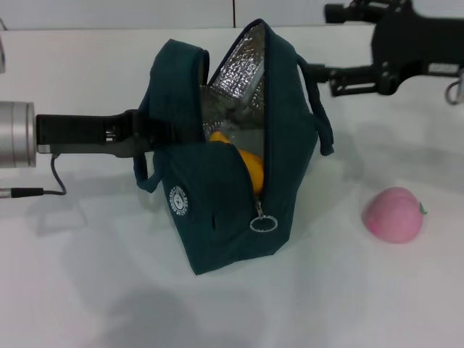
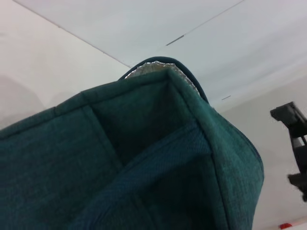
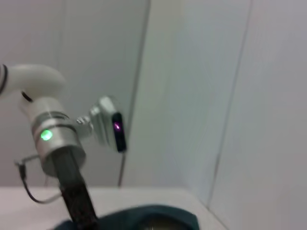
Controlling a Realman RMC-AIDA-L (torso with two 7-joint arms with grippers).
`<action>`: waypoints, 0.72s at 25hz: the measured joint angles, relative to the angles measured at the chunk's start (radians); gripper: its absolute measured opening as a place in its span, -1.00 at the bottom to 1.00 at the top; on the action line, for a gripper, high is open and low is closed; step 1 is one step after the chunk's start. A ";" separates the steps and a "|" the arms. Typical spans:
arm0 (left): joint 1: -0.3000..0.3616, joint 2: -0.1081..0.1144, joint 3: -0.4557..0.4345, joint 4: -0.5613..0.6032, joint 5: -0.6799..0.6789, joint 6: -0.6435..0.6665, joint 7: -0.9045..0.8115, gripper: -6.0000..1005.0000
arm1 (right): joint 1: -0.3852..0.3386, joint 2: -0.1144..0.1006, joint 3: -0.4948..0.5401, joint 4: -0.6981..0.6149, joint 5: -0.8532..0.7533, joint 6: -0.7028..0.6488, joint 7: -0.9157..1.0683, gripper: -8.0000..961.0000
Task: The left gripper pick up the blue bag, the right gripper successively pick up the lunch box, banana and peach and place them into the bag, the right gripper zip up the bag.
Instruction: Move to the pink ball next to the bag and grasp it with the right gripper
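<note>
Head cam: elevated, faces fwd/down over the table (image 1: 87, 290), mid-range, w/ the blue bag (image 1: 232, 210) centred between both arms. Left wrist cam: very close, pressed up to the bag fabric just past its own fingers (not visible), facing across the bag top toward the wall (image 2: 144, 28); right gripper (image 2: 297, 143) shows at frame edge, well beyond. Right wrist cam: faces level toward wall panels, farther back; shares bag top edge and left arm (image 3: 57, 143) w/ head view.
</note>
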 joint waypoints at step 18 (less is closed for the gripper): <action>-0.002 -0.002 0.001 -0.012 -0.020 0.005 0.027 -0.88 | 0.223 0.014 0.124 -0.182 -0.888 -0.357 0.735 0.79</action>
